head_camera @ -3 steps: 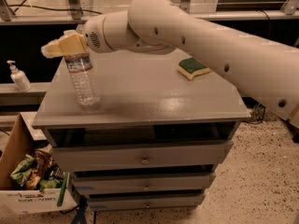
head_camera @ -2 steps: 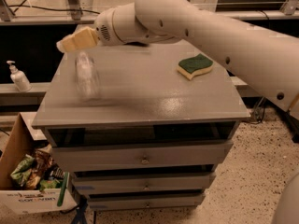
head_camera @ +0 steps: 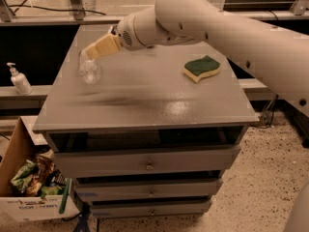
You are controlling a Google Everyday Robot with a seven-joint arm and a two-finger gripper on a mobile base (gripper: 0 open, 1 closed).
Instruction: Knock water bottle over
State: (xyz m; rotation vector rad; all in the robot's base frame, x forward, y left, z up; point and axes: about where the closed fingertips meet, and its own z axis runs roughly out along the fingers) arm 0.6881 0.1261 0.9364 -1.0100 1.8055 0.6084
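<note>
The end effector [head_camera: 100, 47] hangs over the far left of the counter [head_camera: 145, 105], at or just above the top of the water bottle [head_camera: 89, 71]. Whether it is open or closed I cannot tell. This looks like the push itself. The bottle shows only as a pale smear, perhaps tipping, with its cap and label lost. The next move, I'd judge, is a firm sideways sweep that stays short of the counter's left edge. The arm runs out of view at the right.

Green-yellow sponge [head_camera: 202, 67] upper right, on grey drawer cabinet [head_camera: 145, 111]. White pump dispenser [head_camera: 19, 79] at left edge. Cardboard box [head_camera: 13, 151] lower left, snack packets [head_camera: 34, 175] inside. Gripper [head_camera: 99, 50] upper left, above cabinet top.
</note>
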